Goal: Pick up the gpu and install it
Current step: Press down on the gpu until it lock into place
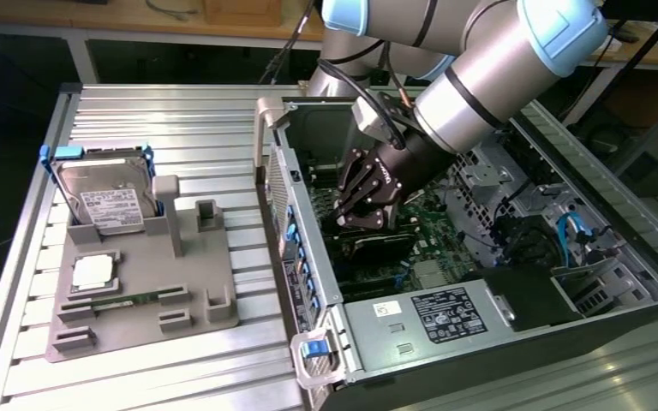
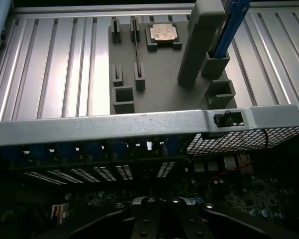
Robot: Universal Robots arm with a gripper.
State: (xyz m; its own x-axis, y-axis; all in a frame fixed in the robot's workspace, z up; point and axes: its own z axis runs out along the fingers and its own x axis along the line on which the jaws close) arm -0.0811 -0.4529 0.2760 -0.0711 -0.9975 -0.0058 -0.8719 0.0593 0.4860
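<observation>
Dim: the claw [image 1: 366,218] reaches down into the open computer case [image 1: 306,282]; its fingertips are faint against dark parts, but it is closed.
Gpu: a dark block with a green edge [image 1: 377,248] sits just under the claw, over the motherboard [image 1: 444,214]; too dim to tell whether it is gripped or seated.
Wrist view: black claw body [image 2: 157,219] cut off at the frame edge; board below is murky.
Case: grey sheet metal, perforated mesh, blue clips along the wall.
Fixture: matte grey moulded tray [image 1: 146,300] at 9 o'clock from the case, on the ribbed aluminium table [image 1: 134,111].
Hard drive: silver, boxy, white label [image 1: 110,205], upright in the tray.
Memory stick: narrow, green [image 1: 123,300], standing on its long edge.
</observation>
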